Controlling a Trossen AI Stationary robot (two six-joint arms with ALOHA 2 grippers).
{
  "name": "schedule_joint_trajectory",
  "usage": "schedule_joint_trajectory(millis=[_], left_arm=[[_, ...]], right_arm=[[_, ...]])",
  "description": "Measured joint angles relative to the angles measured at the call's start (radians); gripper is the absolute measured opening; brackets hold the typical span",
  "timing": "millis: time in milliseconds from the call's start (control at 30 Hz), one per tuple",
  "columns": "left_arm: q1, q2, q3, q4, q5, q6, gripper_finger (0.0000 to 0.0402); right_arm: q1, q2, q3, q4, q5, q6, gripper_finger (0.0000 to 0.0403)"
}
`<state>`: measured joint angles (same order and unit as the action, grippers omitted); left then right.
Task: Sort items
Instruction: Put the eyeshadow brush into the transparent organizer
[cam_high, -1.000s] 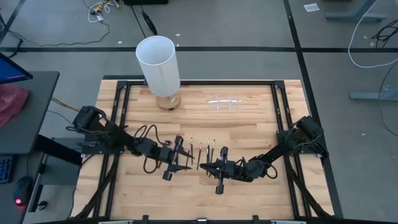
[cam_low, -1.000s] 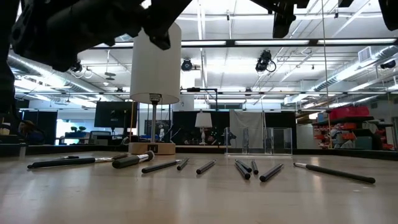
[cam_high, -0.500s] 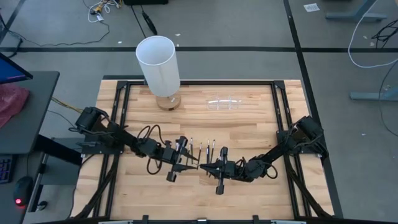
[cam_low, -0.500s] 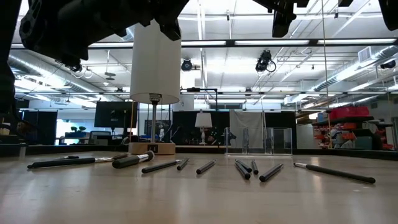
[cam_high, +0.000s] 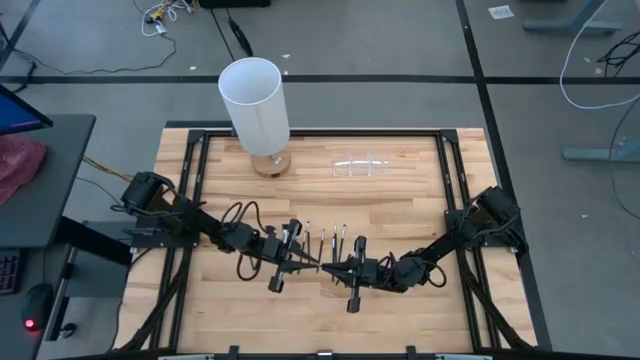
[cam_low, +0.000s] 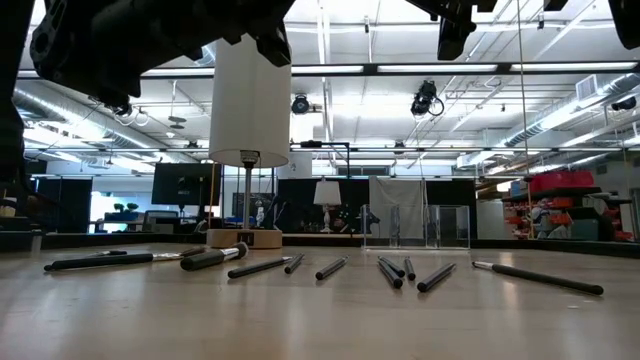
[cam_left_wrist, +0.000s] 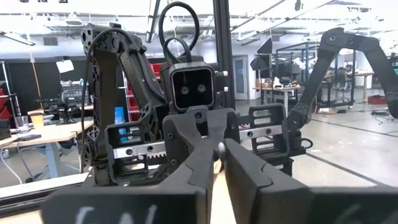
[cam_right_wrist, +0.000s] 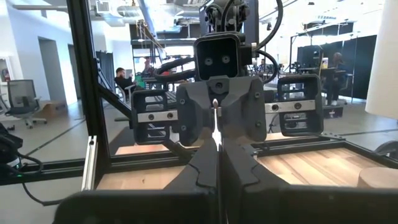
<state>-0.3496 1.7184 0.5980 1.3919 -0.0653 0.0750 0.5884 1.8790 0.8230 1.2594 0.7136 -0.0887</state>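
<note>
Several thin dark items (cam_low: 330, 268) lie flat on the wooden table in a loose row, and a few show past the grippers in the high view (cam_high: 322, 240). Above the table's middle, my left gripper (cam_high: 312, 264) and my right gripper (cam_high: 326, 268) meet tip to tip. Both are shut on one thin stick (cam_right_wrist: 215, 109) that runs level between them. Its end (cam_left_wrist: 219, 148) shows as a small round tip in the left wrist view. My left gripper has the stick's end (cam_left_wrist: 219, 148) between its two fingers, which come level from the table's left and lie along the stick. The stick is clear of the table. My right gripper pinches the stick's other end (cam_right_wrist: 216, 138) between its shut fingers. It comes level from the table's right, along the stick, which points straight out toward the left gripper.
A tall white cylinder (cam_high: 255, 105) stands on a round wooden base at the far left of the table. A small clear holder (cam_high: 360, 165) sits at the far middle. A dark frame (cam_high: 440, 140) runs round the table's edges.
My left gripper has moved a little toward the table's right, up to the right gripper's tips. Its fingers have shut from about half open onto the stick's end. The right gripper and the stick have kept still.
</note>
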Motion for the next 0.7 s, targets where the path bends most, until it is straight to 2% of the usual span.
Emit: schedule_joint_trajectory(millis=[133, 400, 533, 700], left_arm=[[0.0, -0.002, 0.0, -0.007, 0.002, 0.0, 0.001], [0.0, -0.002, 0.0, -0.021, 0.026, 0.015, 0.0005], [0.003, -0.019, 0.0, -0.087, 0.01, -0.012, 0.0004], [0.02, -0.104, 0.0, -0.276, -0.019, -0.05, 0.0003]], right_arm=[[0.0, 0.0, 0.0, -0.001, 0.002, 0.0, 0.0002], [0.002, -0.001, 0.0, -0.027, 0.017, 0.0, 0.0011], [0.038, -0.006, 0.001, -0.047, 0.192, -0.028, 0.0042], [0.136, -0.077, 0.001, -0.182, 0.557, -0.055, 0.0094]])
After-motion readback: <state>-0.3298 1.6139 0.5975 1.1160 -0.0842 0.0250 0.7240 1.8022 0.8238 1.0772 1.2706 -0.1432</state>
